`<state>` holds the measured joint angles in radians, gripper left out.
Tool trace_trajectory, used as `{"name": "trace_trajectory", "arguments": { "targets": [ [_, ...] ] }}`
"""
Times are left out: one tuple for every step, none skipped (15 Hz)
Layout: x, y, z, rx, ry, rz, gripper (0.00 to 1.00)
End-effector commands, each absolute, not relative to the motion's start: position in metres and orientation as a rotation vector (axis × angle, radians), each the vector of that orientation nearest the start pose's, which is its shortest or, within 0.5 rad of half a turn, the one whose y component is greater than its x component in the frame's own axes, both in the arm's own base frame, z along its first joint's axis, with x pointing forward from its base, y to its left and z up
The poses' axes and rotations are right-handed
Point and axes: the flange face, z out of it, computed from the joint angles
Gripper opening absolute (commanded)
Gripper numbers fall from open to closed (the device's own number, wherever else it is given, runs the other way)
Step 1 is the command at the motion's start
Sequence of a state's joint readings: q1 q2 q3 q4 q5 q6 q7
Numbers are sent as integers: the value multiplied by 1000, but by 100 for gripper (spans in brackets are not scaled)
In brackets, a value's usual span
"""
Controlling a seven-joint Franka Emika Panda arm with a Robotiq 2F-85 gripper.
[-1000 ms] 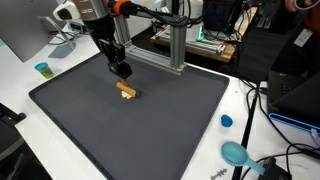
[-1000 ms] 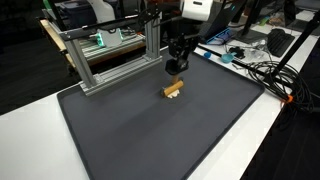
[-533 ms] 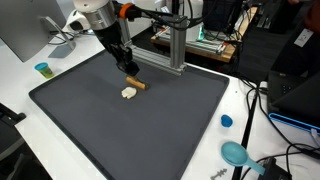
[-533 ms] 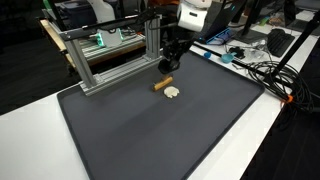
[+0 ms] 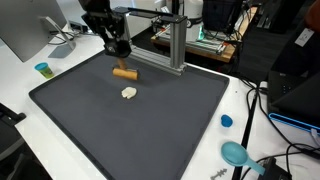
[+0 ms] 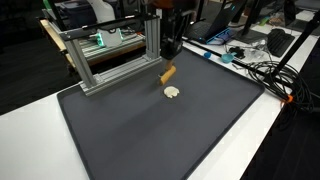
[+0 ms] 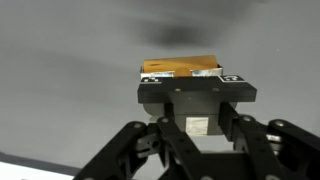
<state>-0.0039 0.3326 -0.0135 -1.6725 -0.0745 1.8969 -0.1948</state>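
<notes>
Grip check: pinching handle of small brown wooden roller point(image 5: 124, 72) betw. pressed-in fingers of black two-finger gripper point(image 5: 121, 61), holding it clear above dark grey rubber mat point(image 5: 150, 130), nr silver aluminium frame point(image 5: 176, 45), w/ small cream-coloured chunk point(image 5: 129, 93) lying on mat just beside.

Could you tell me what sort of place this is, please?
Probably a robotics lab or workshop: an aluminium extrusion frame stands behind the dark mat, and tangled cables lie on the white bench.
</notes>
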Motion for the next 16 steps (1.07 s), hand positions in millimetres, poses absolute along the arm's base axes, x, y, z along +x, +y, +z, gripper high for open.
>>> {"name": "trace_trajectory", "arguments": {
  "targets": [
    [623,-3,472,-3094,-628,118,21],
    [621,3,482,-3069,-710,107,21],
    [620,11,489,-3040,-790,97,21],
    [619,19,493,-3009,-868,89,21],
    [620,25,492,-2976,-945,87,21],
    [621,30,488,-2938,-1021,88,21],
    [623,35,482,-2899,-1093,99,21],
    [620,31,484,-2980,-977,88,46],
    [620,35,480,-2955,-1027,95,46],
    [621,36,476,-2942,-1054,104,46],
    [622,36,473,-2935,-1065,111,46],
    [622,36,471,-2931,-1073,115,21],
    [622,35,471,-2908,-1204,75,21],
    [621,32,472,-2844,-1304,33,21],
    [622,25,471,-2810,-1379,44,21],
    [624,19,468,-2763,-1453,41,21]
  ]
}}
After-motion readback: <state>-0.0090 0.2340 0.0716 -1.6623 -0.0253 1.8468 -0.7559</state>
